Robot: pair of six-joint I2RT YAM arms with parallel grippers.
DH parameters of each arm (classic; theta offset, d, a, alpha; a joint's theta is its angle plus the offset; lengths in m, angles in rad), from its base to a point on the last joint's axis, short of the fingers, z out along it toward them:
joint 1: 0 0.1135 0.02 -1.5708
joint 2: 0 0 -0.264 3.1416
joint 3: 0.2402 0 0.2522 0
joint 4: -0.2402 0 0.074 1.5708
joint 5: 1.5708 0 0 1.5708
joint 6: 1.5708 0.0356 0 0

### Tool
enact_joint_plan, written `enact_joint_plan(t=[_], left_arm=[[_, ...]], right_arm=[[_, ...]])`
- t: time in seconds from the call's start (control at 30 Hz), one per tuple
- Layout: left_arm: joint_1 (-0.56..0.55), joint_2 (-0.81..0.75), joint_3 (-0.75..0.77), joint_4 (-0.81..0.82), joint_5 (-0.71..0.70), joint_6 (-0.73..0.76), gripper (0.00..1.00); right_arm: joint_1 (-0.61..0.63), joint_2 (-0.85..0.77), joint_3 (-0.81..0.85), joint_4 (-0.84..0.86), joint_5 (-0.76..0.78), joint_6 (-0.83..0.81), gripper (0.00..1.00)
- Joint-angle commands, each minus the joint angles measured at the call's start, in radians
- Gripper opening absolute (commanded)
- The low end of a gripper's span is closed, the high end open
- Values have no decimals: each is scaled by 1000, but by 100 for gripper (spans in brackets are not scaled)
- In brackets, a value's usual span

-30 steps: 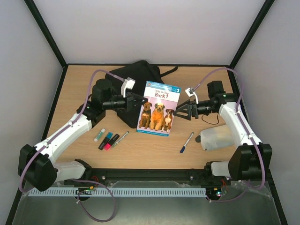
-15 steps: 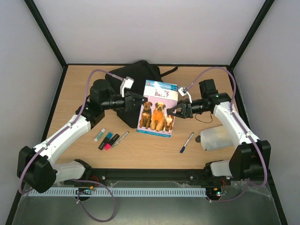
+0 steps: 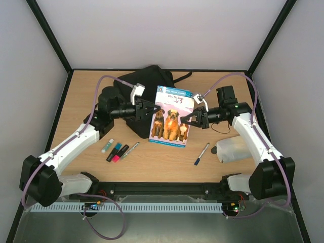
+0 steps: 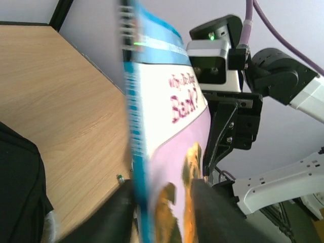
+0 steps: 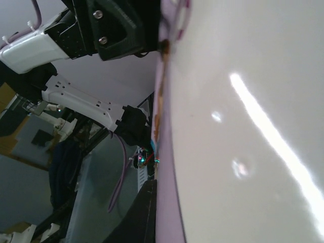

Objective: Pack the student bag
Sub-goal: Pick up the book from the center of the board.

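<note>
A children's book [image 3: 171,119] with dogs on its cover hangs above the table's middle, between my two grippers. My right gripper [image 3: 188,120] is shut on its right edge. In the right wrist view the pale cover [image 5: 243,126] fills the right half of the frame, and dark finger [image 5: 142,217] parts show at the top and bottom. My left gripper [image 3: 149,112] is at the book's left edge. Its jaws [image 4: 159,195] stand open, wider than the blurred book [image 4: 172,116] between them. The student bag [image 3: 144,81], black and soft, lies behind the book and also shows at the left wrist view's lower left [image 4: 17,192].
Several highlighters [image 3: 114,150] and a silver pen [image 3: 130,150] lie at the front left. A blue pen [image 3: 201,153] and a white pouch [image 3: 235,148] lie at the front right. Black frame posts and pale walls enclose the table.
My right gripper moved in and closed on the book's right edge. My left gripper's jaws have loosened. The book stayed in about the same place.
</note>
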Motion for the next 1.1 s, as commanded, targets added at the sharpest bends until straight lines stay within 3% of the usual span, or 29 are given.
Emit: enact_joint_plan(t=[0.0, 0.1, 0.27, 0.37, 0.53, 0.63, 0.8, 0.9, 1.07], left_arm=[[-1, 27, -11, 40, 52, -9, 48], [-19, 42, -13, 41, 57, -7, 59], [-77, 89, 7, 25, 78, 2, 60], [-97, 108, 18, 29, 86, -1, 54], [-98, 102, 33, 30, 77, -5, 27], [-95, 89, 44, 11, 59, 1, 15], [-76, 49, 41, 9, 25, -15, 4], [-67, 18, 32, 33, 12, -41, 3], [-63, -15, 17, 111, 29, -98, 2]], right_arm=[[6, -20, -7, 47, -16, 32, 1], [5, -14, -5, 52, -21, 38, 1], [6, -9, -3, 34, -22, 25, 1], [7, -12, -6, 24, -10, 13, 1], [6, -22, -22, 54, 49, 40, 4], [6, -40, -29, 92, 129, 88, 15], [5, -100, -72, 205, 303, 215, 66], [5, -139, -120, 258, 329, 244, 75], [5, -106, -134, 239, 245, 253, 77]])
